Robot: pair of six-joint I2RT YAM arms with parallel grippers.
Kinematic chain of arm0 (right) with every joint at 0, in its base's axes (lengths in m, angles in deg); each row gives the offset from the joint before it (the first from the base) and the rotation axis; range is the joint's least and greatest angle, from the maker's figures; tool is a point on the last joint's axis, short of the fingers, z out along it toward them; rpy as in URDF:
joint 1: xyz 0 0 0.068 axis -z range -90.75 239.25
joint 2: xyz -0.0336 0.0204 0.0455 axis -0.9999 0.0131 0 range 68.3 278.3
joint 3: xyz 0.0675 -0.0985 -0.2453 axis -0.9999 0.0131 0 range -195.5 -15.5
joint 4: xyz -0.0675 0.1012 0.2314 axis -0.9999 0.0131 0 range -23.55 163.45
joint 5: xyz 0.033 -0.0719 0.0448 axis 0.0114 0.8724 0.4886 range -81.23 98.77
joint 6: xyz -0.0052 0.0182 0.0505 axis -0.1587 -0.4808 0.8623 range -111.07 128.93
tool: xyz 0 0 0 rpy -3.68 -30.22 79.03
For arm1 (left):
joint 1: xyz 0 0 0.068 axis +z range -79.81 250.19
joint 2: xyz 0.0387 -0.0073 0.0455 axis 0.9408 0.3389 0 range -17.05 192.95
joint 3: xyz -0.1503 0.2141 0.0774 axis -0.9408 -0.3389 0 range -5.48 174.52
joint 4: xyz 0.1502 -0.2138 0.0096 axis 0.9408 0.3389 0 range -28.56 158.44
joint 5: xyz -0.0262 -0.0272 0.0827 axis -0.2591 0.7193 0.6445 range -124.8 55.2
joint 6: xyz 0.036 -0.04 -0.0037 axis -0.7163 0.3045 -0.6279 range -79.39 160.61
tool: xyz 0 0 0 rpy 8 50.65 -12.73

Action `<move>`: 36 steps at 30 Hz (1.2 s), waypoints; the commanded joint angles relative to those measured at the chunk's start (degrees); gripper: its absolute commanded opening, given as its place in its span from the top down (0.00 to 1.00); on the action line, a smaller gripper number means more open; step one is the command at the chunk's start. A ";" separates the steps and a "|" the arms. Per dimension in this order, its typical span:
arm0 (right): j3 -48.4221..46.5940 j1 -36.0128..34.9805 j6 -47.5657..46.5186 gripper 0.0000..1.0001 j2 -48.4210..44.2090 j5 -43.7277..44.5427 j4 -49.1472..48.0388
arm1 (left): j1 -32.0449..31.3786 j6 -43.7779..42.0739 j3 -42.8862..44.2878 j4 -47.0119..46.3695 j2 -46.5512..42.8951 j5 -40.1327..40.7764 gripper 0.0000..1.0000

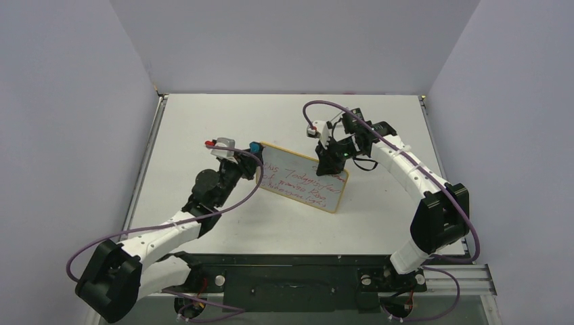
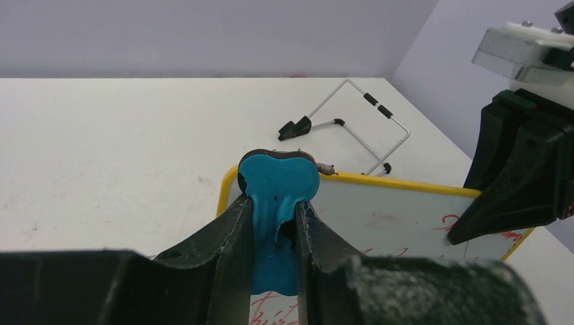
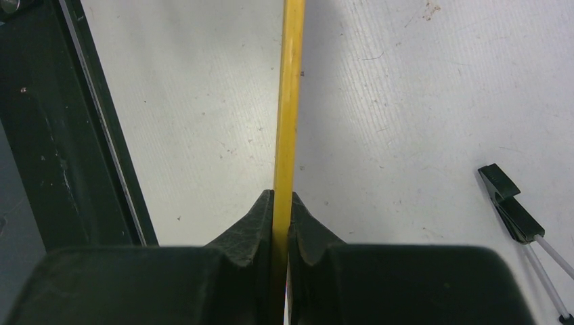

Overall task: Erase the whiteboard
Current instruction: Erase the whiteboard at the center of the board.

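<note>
Jaws of left gripper (image 2: 273, 213) closed on blue eraser (image 2: 279, 177); right gripper (image 3: 282, 203) clamped on whiteboard (image 1: 298, 181) frame edge. Thin-edge grip could be twisted loose if eraser pressed hard.

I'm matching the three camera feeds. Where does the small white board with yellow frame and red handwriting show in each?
Top external: the small yellow-framed whiteboard sits at the picture's centre.
Left wrist: lower right, behind the blue eraser block.
Right wrist: only its yellow edge, a vertical strip up the middle.
Shared landmark: the right gripper, shut on the board's edge in all three.
</note>
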 commanded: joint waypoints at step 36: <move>1.75 -1.05 -3.72 1.00 2.49 3.64 4.61 | -7.18 -1.78 7.75 -5.62 19.12 12.62 1.00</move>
